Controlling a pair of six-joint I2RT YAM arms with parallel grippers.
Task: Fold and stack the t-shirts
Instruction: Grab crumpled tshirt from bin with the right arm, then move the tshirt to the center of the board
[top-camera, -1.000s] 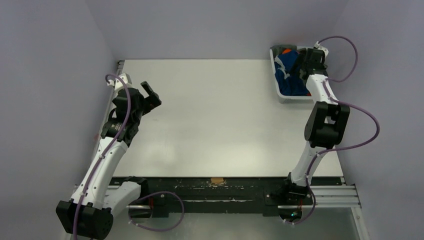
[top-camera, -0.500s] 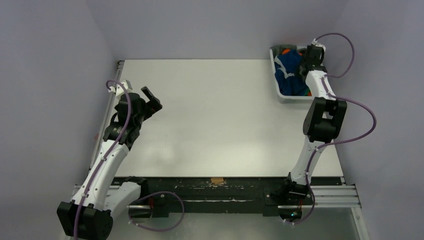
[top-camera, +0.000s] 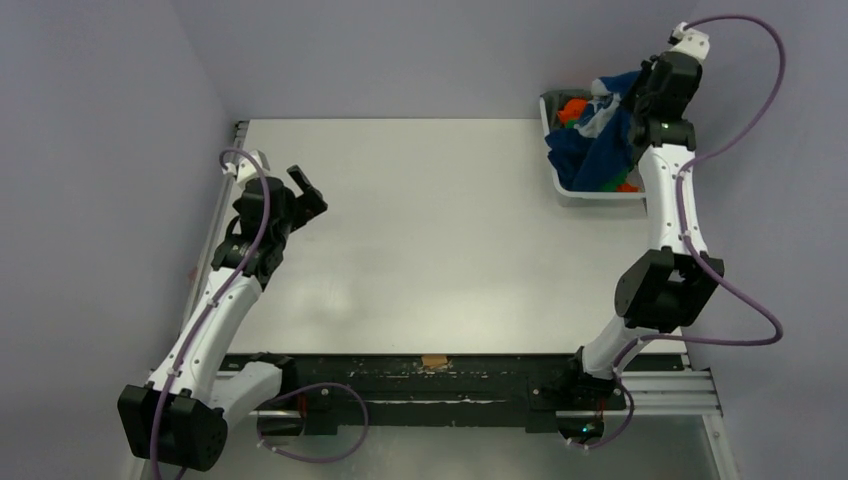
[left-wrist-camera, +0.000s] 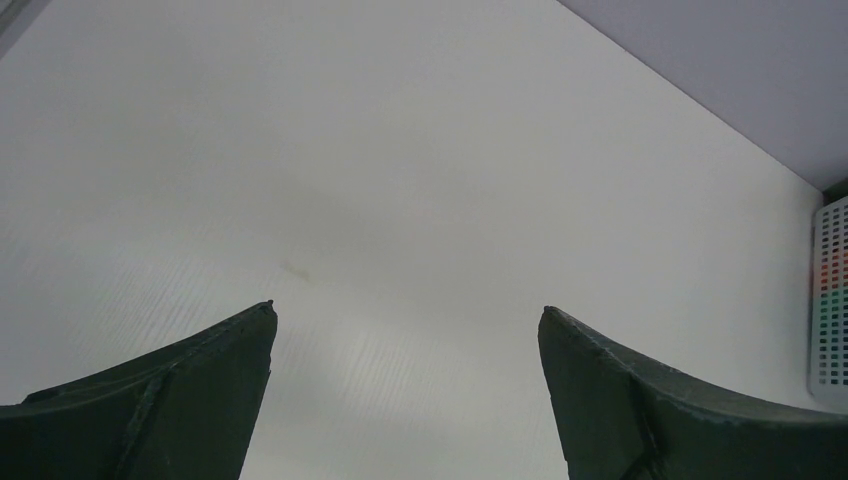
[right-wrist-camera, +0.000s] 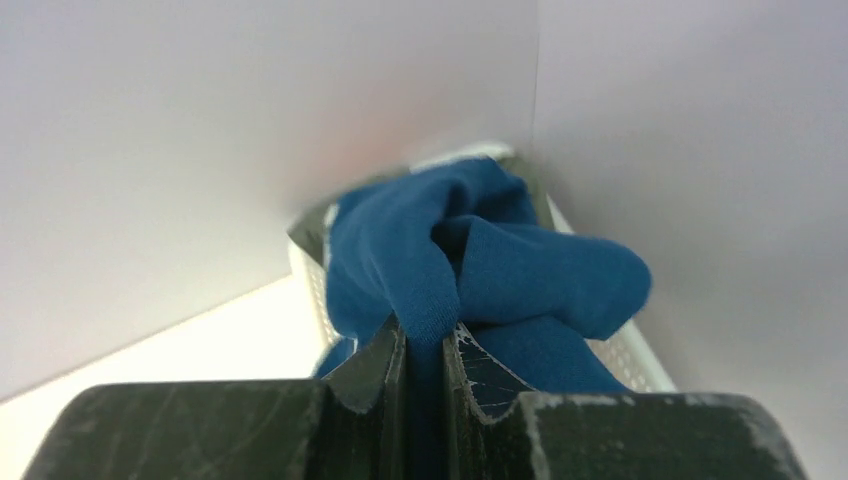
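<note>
1. A pale, matt table (top-camera: 430, 230) is seen, bounded by plain walls on the left, far and right sides.
2. A white slatted basket (top-camera: 598, 198) is set directly on the table, in its far right corner, close to both walls.
3. A faint small mark (left-wrist-camera: 291, 268) is noted on the surface in the left wrist view.
4. Along the near edge a dark rail (top-camera: 430, 385) is fixed, and on it a small tan patch (top-camera: 434, 361), possibly tape, is seen.
</note>
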